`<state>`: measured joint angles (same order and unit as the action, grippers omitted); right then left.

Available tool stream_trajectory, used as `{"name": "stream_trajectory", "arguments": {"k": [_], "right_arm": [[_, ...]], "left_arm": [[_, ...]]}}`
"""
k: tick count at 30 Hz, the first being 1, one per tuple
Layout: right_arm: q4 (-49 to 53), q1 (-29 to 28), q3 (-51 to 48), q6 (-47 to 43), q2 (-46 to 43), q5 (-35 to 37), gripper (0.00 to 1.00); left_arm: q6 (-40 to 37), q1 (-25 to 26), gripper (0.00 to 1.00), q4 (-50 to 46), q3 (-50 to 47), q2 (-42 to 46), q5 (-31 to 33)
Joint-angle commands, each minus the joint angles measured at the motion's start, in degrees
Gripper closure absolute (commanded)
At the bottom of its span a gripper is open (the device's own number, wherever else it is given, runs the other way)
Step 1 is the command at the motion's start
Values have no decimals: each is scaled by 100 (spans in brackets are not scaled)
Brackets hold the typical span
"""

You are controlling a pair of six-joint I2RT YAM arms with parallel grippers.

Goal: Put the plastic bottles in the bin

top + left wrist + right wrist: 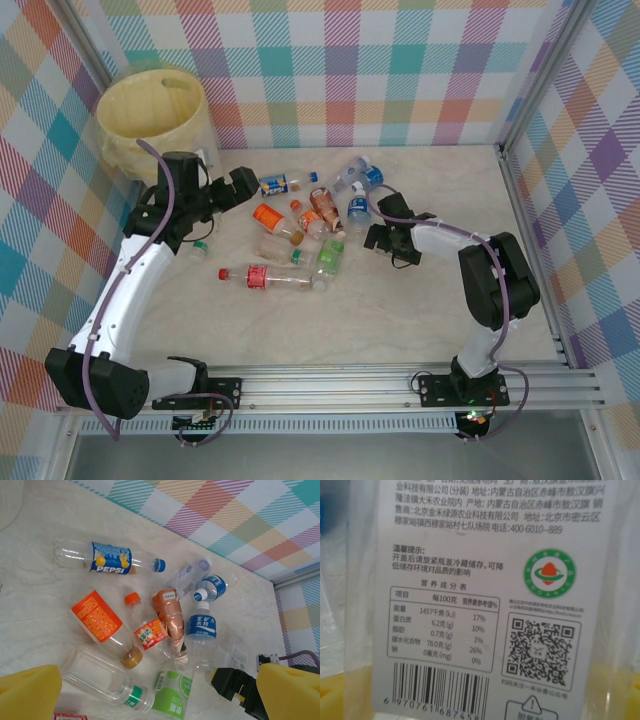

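Evidently the bottles (322, 205) lie loose on their sides in a heap on the table (400, 320), so each wants a grasp across its body; the bin (165, 135) sits in the far left corner, well apart from the heap and nearest the left arm. The left gripper (240, 188) hangs over the heap's bin-side edge; from its wrist its yellow fingers (27, 692) stand wide apart with nothing between them, the Pepsi bottle (111, 559) and orange-label bottle (97, 617) below; I judge it is lining up a pick. The right gripper (385, 236) is low at the heap's right edge, close against a clear white-label bottle (480, 600); yellow pads (330, 695) show at the lower corners of its wrist view; whether they clamp that bottle I cannot tell. Probably a reach or early grasp; the bin is far for that arm.
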<state>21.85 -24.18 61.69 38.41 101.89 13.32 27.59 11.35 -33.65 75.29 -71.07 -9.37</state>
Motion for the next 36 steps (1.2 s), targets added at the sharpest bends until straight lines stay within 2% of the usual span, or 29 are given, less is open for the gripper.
{"name": "stream_trajectory", "arguments": {"k": [1, 8, 18, 20, 25, 31, 36], "right_arm": [[-236, 1, -79, -145, -26, 258, 4], [-479, -4, -395, -785, -187, 380, 21], [-1024, 1, -1138, -1423, -1000, 302, 33], [-1205, -14, -1317, -1555, -1281, 185, 36], [-1610, -104, -1669, -1752, -1961, -141, 40], [-2228, -274, -1889, -1829, -2499, -929, 43], [-2469, -578, -1718, -1949, -2587, -1384, 44]], "left_arm": [[16, -2, 0, -72, -97, 64, -60], [147, 5, 0, -57, -455, 245, -213], [378, 24, 0, 516, -884, 246, -990], [481, 95, 0, 770, -980, 178, -1247], [507, 534, 0, 941, -984, 17, -1076], [884, 757, 0, 1916, -1165, -420, -1953], [914, 1101, 0, 2286, -1071, -783, -2208]]}}
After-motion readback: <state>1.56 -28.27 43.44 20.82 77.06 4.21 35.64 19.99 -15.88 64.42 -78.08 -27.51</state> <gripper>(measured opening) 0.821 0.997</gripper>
